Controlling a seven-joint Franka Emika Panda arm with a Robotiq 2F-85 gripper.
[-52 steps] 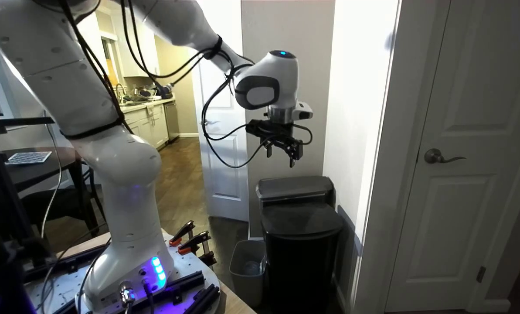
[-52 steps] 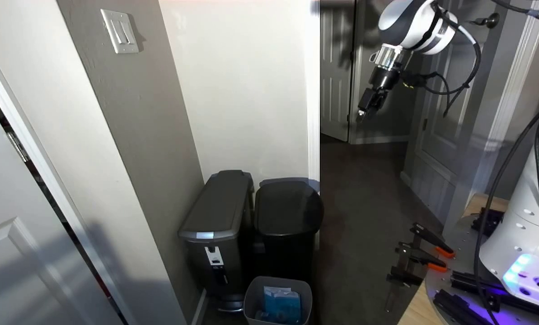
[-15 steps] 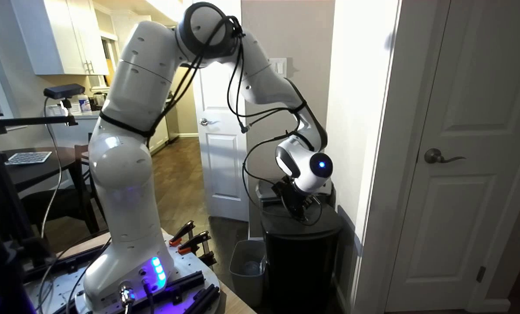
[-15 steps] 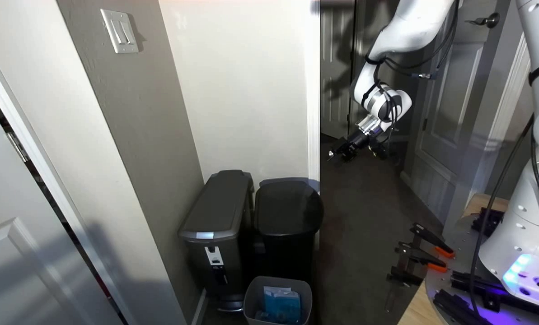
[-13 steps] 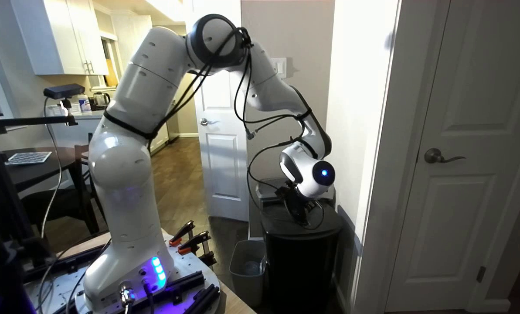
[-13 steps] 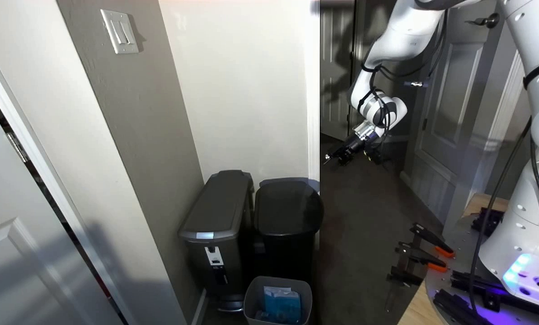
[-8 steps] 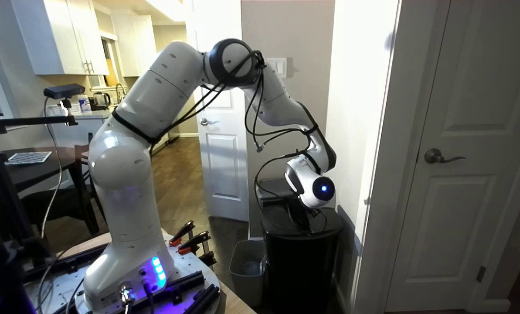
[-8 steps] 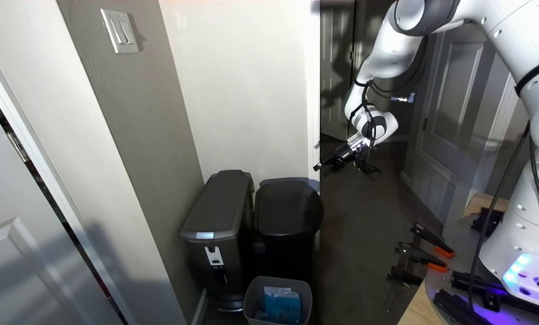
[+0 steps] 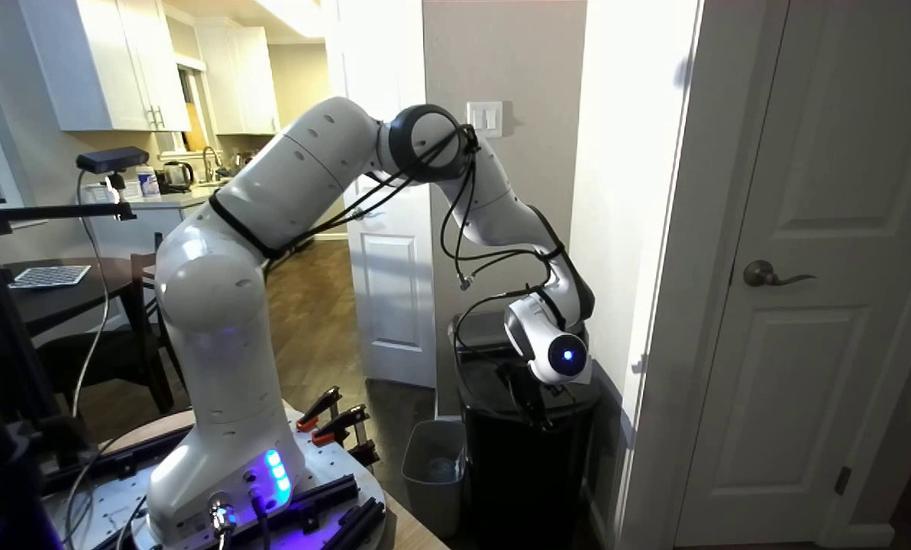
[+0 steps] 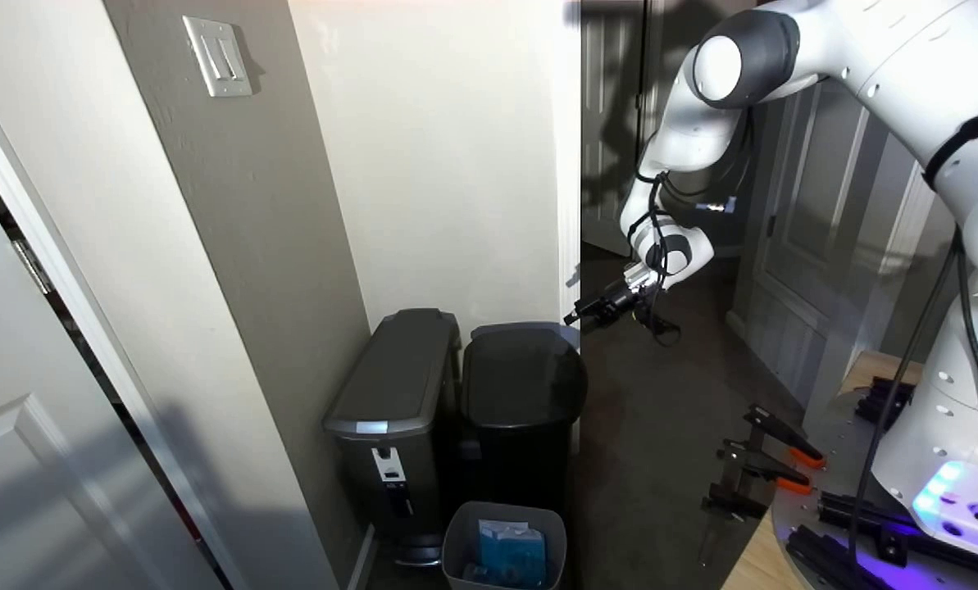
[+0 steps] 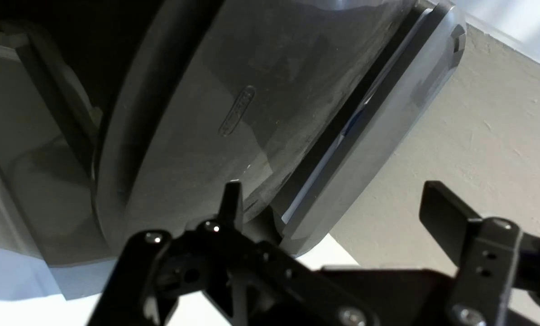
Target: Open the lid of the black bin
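The black bin stands upright against the wall, its rounded black lid lying flat and closed on top. In an exterior view the arm partly hides the bin and its lid. My gripper is at the lid's far right corner in an exterior view; its dark shape overlaps the lid's front part in an exterior view. In the wrist view the gripper is open and empty. Its left finger overlaps the lid; I cannot tell whether they touch.
A dark grey step bin stands beside the black bin, close to the wall. A small grey open bin with a blue packet stands in front. Clamps stick out from the robot's table edge. A closed door is nearby.
The arm has swung down from high above the bins and tilted the gripper. Over the last second it keeps lowering toward the lid's corner. The bins and lid have not moved.
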